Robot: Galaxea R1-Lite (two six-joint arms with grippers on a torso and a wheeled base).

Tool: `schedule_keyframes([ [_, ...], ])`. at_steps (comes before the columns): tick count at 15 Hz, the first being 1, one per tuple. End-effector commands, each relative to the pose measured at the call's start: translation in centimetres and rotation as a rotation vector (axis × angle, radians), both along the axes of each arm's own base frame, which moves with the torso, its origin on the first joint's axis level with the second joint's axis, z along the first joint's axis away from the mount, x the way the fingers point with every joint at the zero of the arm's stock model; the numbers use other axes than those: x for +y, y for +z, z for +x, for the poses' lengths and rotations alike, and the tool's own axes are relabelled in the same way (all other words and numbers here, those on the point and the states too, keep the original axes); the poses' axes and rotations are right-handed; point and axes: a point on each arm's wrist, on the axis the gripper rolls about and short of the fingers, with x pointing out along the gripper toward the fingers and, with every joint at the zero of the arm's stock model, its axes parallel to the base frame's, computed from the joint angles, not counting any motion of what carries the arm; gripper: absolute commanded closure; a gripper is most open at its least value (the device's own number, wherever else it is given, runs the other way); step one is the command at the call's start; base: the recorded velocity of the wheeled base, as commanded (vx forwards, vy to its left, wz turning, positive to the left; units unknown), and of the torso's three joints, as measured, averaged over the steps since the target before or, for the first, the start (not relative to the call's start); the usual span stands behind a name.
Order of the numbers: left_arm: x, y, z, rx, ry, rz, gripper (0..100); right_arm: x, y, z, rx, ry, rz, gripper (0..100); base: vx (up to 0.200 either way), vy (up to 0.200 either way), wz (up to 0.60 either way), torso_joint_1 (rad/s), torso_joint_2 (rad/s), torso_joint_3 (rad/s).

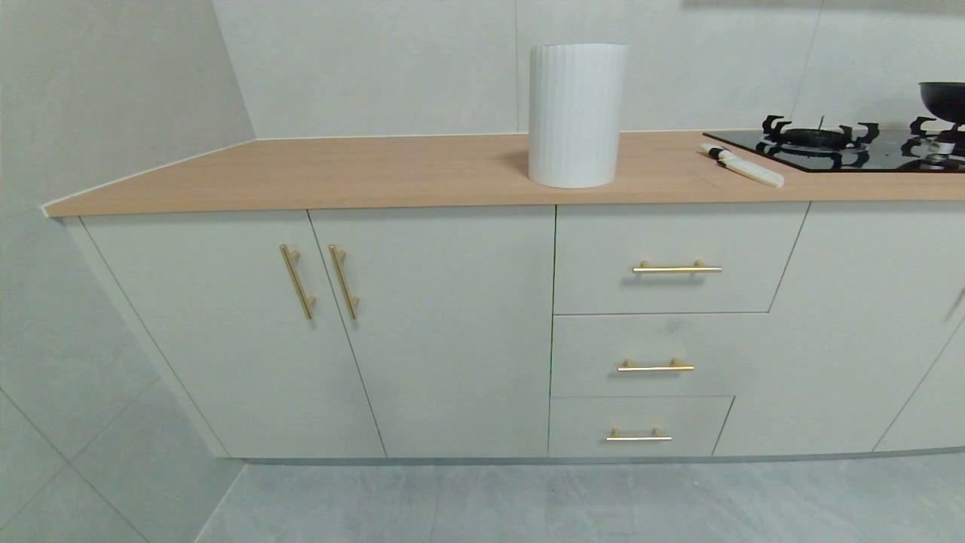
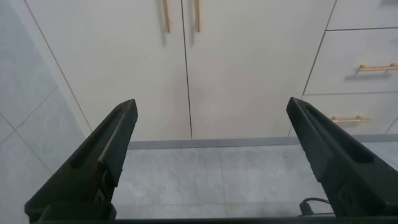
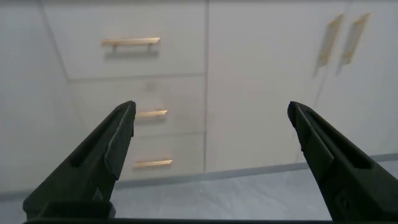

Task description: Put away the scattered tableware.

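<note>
Wood counter [image 1: 339,170]: white ribbed holder [image 1: 577,113] upright, mid-top.
Knife [image 1: 742,166]: flat on counter, just beside hob [image 1: 844,147].
L gripper [image 2: 211,107]: spread wide, facing cabinet doors [image 2: 186,62].
R gripper [image 3: 211,109]: spread wide, facing drawers [image 3: 137,81].

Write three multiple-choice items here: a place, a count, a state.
1. Where does the cream utensil lie?
A. on the floor
B. in a bowl
C. on the countertop beside the hob

2. How many drawers are stacked under the countertop?
A. one
B. three
C. five

3. The left end effector is:
A. open and empty
B. shut on a spoon
C. shut on a cup

Answers:
1 C: it lies on the wood by the hob.
2 B: three handled fronts show.
3 A: its fingers stand apart, nothing between.
</note>
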Motion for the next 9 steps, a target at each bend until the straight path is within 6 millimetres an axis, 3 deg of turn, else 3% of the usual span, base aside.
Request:
schedule_keyframes([
  [1, 0.0, 0.0, 0.0, 0.001, 0.000, 0.000, 0, 0.1, -0.6, 0.2, 0.020, 0.023, 0.000, 0, 0.000, 0.000, 0.00, 0.000, 0.00, 0.000],
  [4, 0.0, 0.0, 0.0, 0.001, 0.000, 0.000, 0, 0.1, -1.6, 0.2, 0.119, 0.043, 0.000, 0, 0.000, 0.000, 0.00, 0.000, 0.00, 0.000],
  [9, 0.0, 0.0, 0.0, 0.001, 0.000, 0.000, 0, 0.1, -1.6, 0.2, 0.112, 0.050, 0.049, 0, 0.000, 0.000, 0.00, 0.000, 0.00, 0.000],
])
